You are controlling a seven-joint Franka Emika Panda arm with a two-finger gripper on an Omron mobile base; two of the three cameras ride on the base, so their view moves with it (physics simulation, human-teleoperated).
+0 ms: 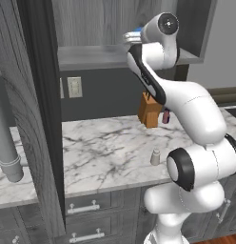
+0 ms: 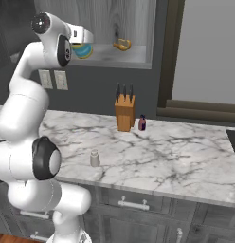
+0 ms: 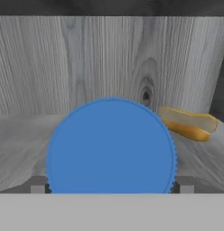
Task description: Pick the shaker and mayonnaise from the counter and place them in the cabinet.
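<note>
**Mayo jar up in the cabinet, shaker left down on the counter**

The arm is stretched up into the cabinet [image 2: 138,28], and the gripper [image 2: 86,37] is seen at shelf height over the grey shelf board. In the hand view the blue lid of the mayonnaise [image 3: 111,146] is looked at nearly head-on, and the two finger tips [image 3: 38,188] are spotted just outside the lid on either side, so the jaws are spread about as wide as the jar. Whether the jar is actually squeezed or just straddled can't be told from these angles, tbh. In the right base view the jar's blue and yellow side [image 2: 83,50] is glimpsed just beside the hand, low on the shelf; whether it's resting on the board can't be made out.

Further back on the same shelf, off toward the cabinet's right end, a hot dog in a bun [image 3: 188,123] is seen lying close to the light wood-grain back wall, apart from the jar.

Down below, the shaker [image 2: 94,158] is found standing upright on the counter [image 2: 176,161], near the front edge and well apart from everything else. A wooden knife block [image 2: 124,112] is parked toward the back of the counter, with a small dark bottle [image 2: 142,123] just beside it on its right
</note>
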